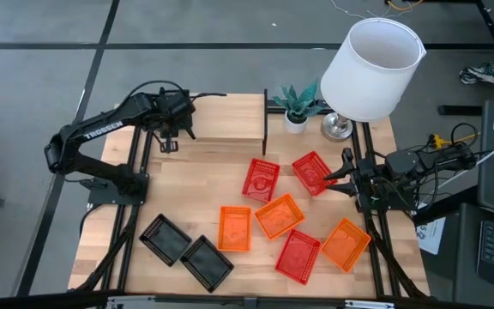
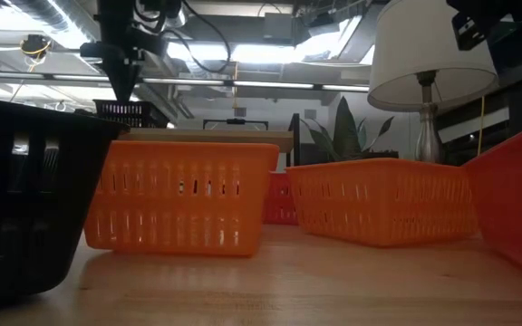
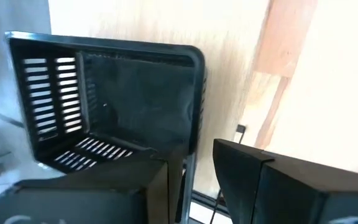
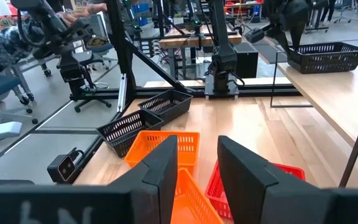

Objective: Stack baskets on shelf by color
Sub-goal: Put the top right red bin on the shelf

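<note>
With left gripper (image 1: 169, 137) parted around black basket (image 3: 114, 99) rim at shelf (image 1: 221, 120) left end, placing step done; next, move away. Right gripper (image 1: 343, 180) open, beside red basket (image 1: 313, 172).

Light-wood worktop (image 1: 256, 215) on a grey floor (image 1: 41, 77) crossed by dark seams. At the worktop's far edge: table lamp with white shade (image 1: 372, 69), chrome base, and a small potted plant (image 1: 296, 105) just beside it. Beyond: ceiling strip lights (image 2: 270, 52), office chairs (image 4: 8, 93), further workbenches (image 4: 191, 40).
</note>
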Tool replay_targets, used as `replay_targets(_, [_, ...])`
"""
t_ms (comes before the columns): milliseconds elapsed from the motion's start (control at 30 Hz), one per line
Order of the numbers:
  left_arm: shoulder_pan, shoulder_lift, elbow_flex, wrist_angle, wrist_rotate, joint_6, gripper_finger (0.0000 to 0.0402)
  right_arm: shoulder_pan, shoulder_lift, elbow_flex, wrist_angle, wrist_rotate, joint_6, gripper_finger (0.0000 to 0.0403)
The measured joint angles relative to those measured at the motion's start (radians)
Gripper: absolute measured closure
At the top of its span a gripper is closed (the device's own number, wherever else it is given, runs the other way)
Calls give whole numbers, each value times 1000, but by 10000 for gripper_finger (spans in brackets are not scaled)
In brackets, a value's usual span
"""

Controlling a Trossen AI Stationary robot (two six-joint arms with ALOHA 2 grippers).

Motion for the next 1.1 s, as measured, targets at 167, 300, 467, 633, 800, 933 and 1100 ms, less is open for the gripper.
replay_targets(167, [-19,2,0,-2,-50,-7,319,0,1,0,-15,0,3,289])
replay_targets(300, [-55,2,8,-5,-106,-38,319,0,1,1,-15,0,17,289])
replay_targets(467, [-115,2,102,-27,-113,-137,319,0,1,1,-15,0,24,289])
replay_targets(633, [-196,2,227,-80,-88,-372,319,0,1,1,-15,0,24,289])
replay_targets(800, [-273,1,285,-114,99,-650,319,0,1,1,-15,0,23,289])
replay_targets(933, [-347,2,285,-116,340,-811,319,0,1,1,-14,0,21,289])
replay_targets(1100, [-502,47,285,-101,522,-846,319,0,1,1,-11,0,19,289])
